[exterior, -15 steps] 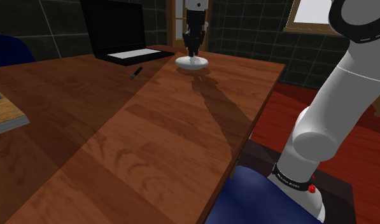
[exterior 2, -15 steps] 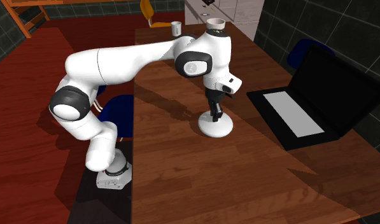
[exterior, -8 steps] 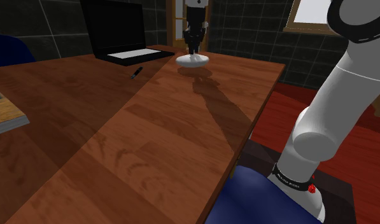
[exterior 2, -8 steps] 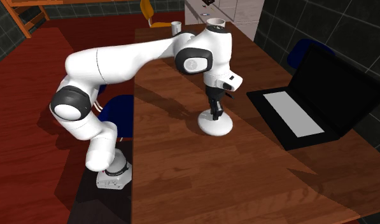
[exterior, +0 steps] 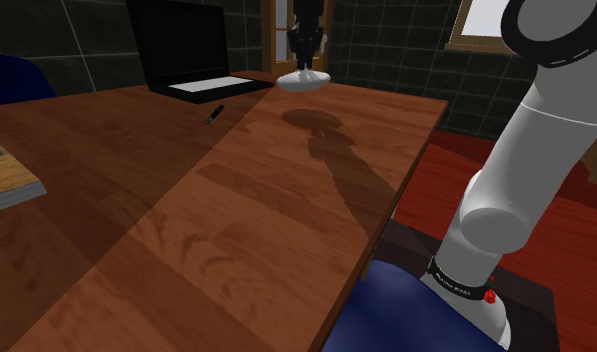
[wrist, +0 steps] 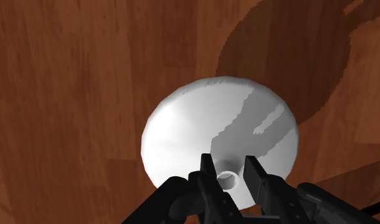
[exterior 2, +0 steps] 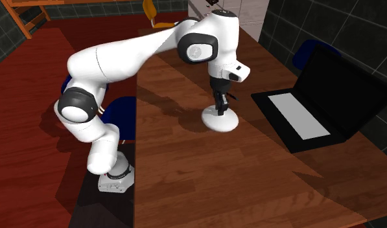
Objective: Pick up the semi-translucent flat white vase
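Jaws on the white robot arm (exterior 2: 120,58) are clamping the short neck of the flat white disc-shaped vase (exterior: 304,79). One black finger (wrist: 209,182) is pressing in on each side of that neck, so it's a proper grip, not just hovering around it. The vase is hanging clear of the reddish-brown wooden worktop (exterior: 236,210), up over the far end in the shoulder view, and its round shadow is sitting on the wood a little apart from it. From the second exterior view it's looking slightly tilted. An open black laptop (exterior 2: 315,97) is standing on the worktop near the vase, toward the second exterior view's right. A small black pen (exterior: 215,113) is lying just beside the laptop. A book with a green and orange cover (exterior: 6,178) is lying at the shoulder view's left edge, well apart from everything else.
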Robot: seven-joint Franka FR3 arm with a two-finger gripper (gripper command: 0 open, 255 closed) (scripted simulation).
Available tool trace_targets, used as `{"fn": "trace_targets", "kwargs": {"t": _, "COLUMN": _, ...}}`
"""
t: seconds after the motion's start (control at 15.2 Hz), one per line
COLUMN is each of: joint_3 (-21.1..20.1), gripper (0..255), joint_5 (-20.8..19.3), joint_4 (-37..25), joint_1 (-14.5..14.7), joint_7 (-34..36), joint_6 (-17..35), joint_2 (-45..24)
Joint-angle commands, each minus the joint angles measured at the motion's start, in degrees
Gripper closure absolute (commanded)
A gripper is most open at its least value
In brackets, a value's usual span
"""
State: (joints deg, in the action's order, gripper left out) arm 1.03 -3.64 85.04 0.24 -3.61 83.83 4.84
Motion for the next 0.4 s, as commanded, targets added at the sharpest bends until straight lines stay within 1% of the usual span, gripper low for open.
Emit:
{"fn": "trace_targets", "kwargs": {"t": 0.0, "joint_3": 0.0, "gripper": 255, "joint_5": 0.0, "joint_4": -2.7, "joint_1": 0.0, "joint_7": -0.1, "joint_6": -1.9, "joint_2": -0.8}}
{"fn": "trace_targets", "kwargs": {"t": 0.2, "joint_3": 0.0, "gripper": 255, "joint_5": 0.0, "joint_4": -7.0, "joint_1": 0.0, "joint_7": -0.3, "joint_6": -4.7, "joint_2": -2.3}}
{"fn": "trace_targets", "kwargs": {"t": 0.33, "joint_3": 0.0, "gripper": 255, "joint_5": 0.0, "joint_4": -7.2, "joint_1": 0.0, "joint_7": -0.3, "joint_6": -4.8, "joint_2": -2.4}}
